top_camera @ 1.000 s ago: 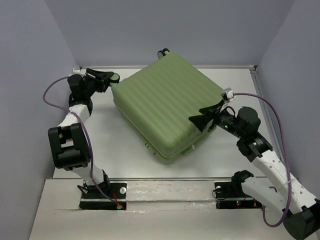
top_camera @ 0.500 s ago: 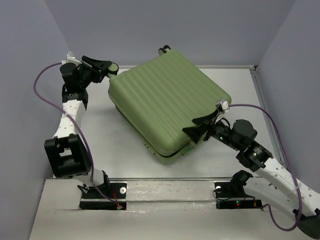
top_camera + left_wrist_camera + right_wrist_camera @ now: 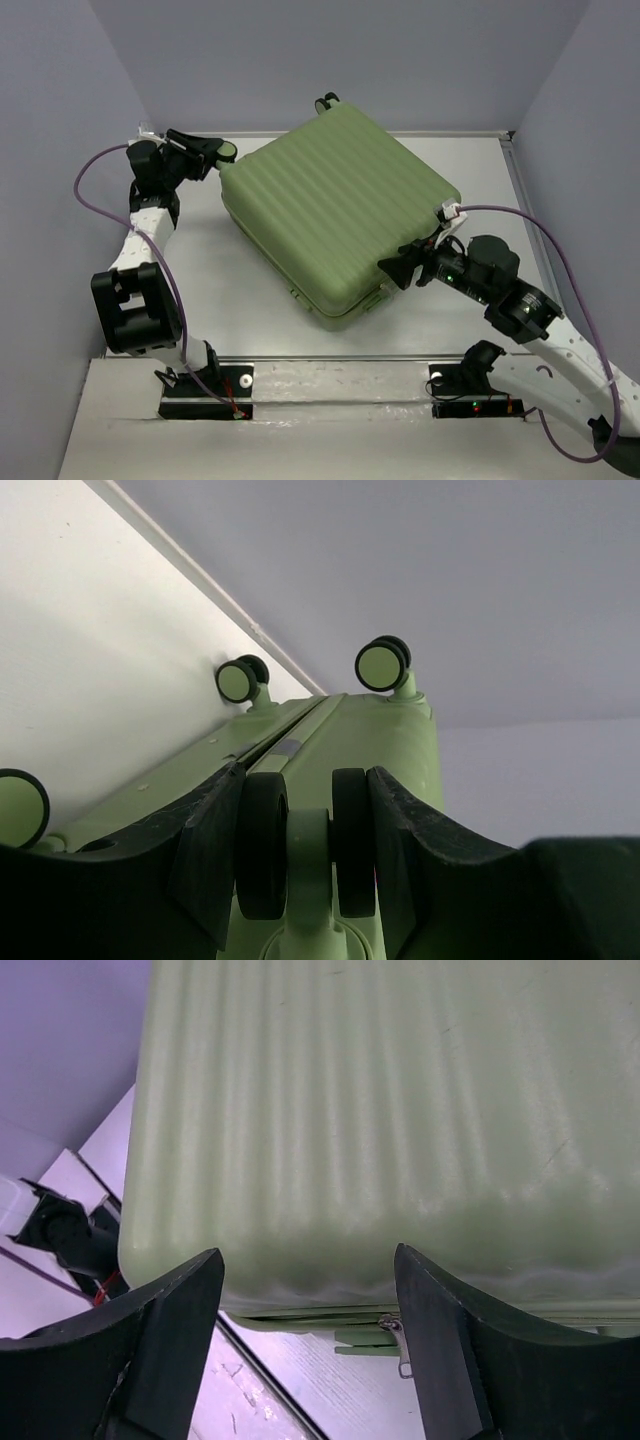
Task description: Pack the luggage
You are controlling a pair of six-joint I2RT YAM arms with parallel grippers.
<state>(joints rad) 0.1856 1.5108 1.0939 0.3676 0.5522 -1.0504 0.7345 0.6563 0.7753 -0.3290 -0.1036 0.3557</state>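
The luggage (image 3: 335,210), a pale sage-green ribbed hard-shell suitcase, lies shut and flat on the table, turned diagonally. My left gripper (image 3: 224,155) is at its far left corner. In the left wrist view this gripper (image 3: 305,780) is shut on a black double wheel (image 3: 262,845) of the suitcase, with other wheels (image 3: 382,665) beyond. My right gripper (image 3: 398,266) is open at the suitcase's near right edge. In the right wrist view this gripper (image 3: 308,1260) has its jaws spread wide over the ribbed shell (image 3: 400,1110), with a zipper pull (image 3: 401,1348) just below the edge.
White table (image 3: 230,300) with a raised rim and grey walls on three sides. The suitcase's far wheel (image 3: 326,102) is near the back wall. Both arm bases (image 3: 205,385) sit on the near ledge.
My left gripper rose and lifted the suitcase's corner a little, then came partway back down. My right gripper moved down along the suitcase's near right edge toward the front.
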